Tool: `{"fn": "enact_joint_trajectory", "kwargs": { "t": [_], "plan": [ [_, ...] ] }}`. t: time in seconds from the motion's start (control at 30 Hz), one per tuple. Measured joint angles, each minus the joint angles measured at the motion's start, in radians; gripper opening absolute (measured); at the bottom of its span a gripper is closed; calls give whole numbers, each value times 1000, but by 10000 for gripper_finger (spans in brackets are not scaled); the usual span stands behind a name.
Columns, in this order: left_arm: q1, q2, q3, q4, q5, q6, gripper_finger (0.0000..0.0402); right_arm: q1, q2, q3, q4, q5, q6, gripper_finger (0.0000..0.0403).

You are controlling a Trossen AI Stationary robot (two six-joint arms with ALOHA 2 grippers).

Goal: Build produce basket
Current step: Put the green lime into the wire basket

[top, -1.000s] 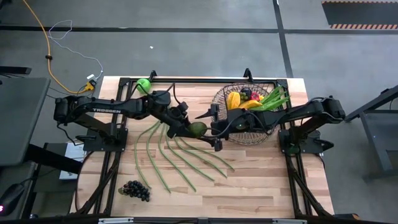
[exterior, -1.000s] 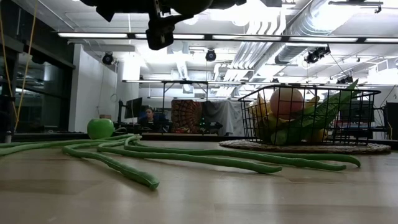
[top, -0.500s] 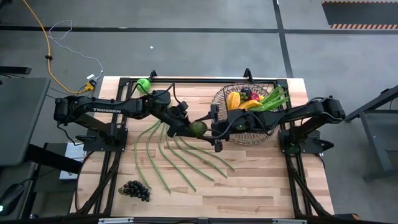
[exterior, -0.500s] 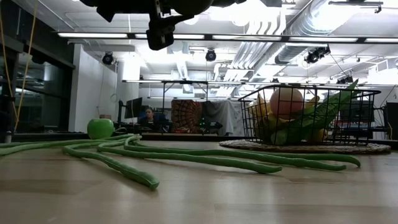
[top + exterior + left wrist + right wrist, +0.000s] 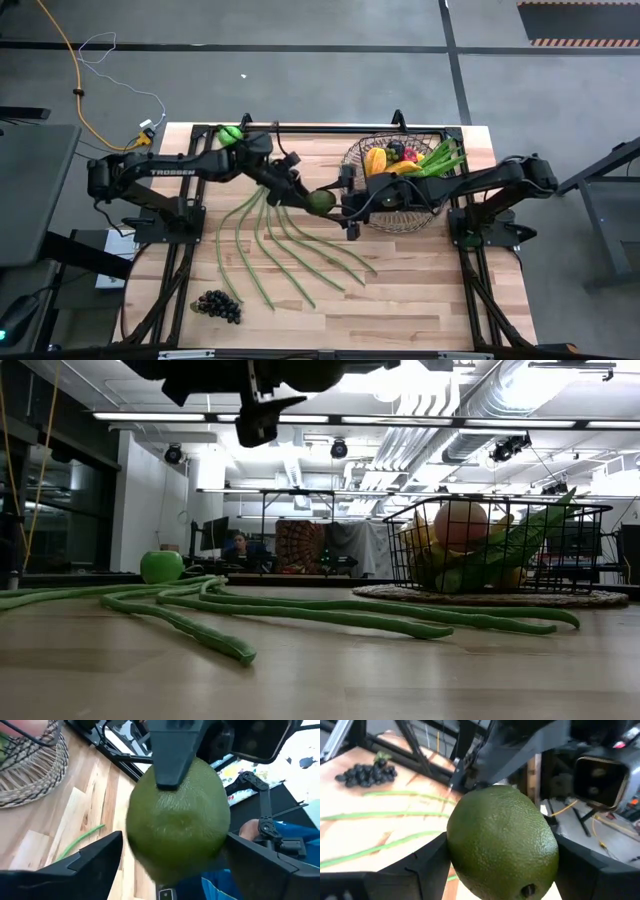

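Note:
A green avocado (image 5: 320,201) hangs in the air above the table's middle, between my two grippers. My right gripper (image 5: 502,857) comes from the basket's side and is shut on it. My left gripper (image 5: 175,840) faces it from the table's left and is open, with one finger on either side of the avocado (image 5: 177,825). The wire basket (image 5: 355,160) at the far right holds yellow, red and green produce (image 5: 405,158). Long green beans (image 5: 270,245) lie fanned out on the wood, and dark grapes (image 5: 217,306) sit near the front left. A green apple (image 5: 231,135) rests at the far left. My left gripper has its fingers (image 5: 100,857) close beside the avocado's sides; I cannot tell whether they touch it. My right gripper pinches the avocado's two opposite sides (image 5: 457,855) between its fingers, coming about level from the table's right. The avocado is lifted clear, its stem end (image 5: 527,890) toward the right wrist.
The two arms meet nose to nose over the table's middle, just left of the basket's rim (image 5: 500,510). The beans (image 5: 200,625) lie directly below them. Bare wood lies along the table's near right part (image 5: 420,300).
My left gripper has swung a little toward the table's far edge, its wrist rolling slightly. The avocado has stayed almost where it was, at my right gripper, which has kept still.

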Motion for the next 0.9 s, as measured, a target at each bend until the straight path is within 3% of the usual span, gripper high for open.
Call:
{"fn": "enact_joint_trajectory", "kwargs": {
  "t": [0.37, 0.5, 0.63, 0.8, 0.9],
  "plan": [
    [130, -42, 0, -37, -30, 54, 335, -6, -137, 0, -266, 115, 34, 274],
    [143, -118, 0, -61, -195, 153, 335, -43, -200, 0, -398, 122, 142, 274],
    [119, -210, 0, -113, -468, 298, 335, -91, -256, 0, -513, 121, 234, 274],
    [23, -308, 0, -151, -756, 408, 335, -147, -325, -7, -612, 116, 345, 275],
    [-51, -341, -5, -154, -872, 437, 335, -168, -410, -92, -603, 115, 420, 275]
  ]
}}
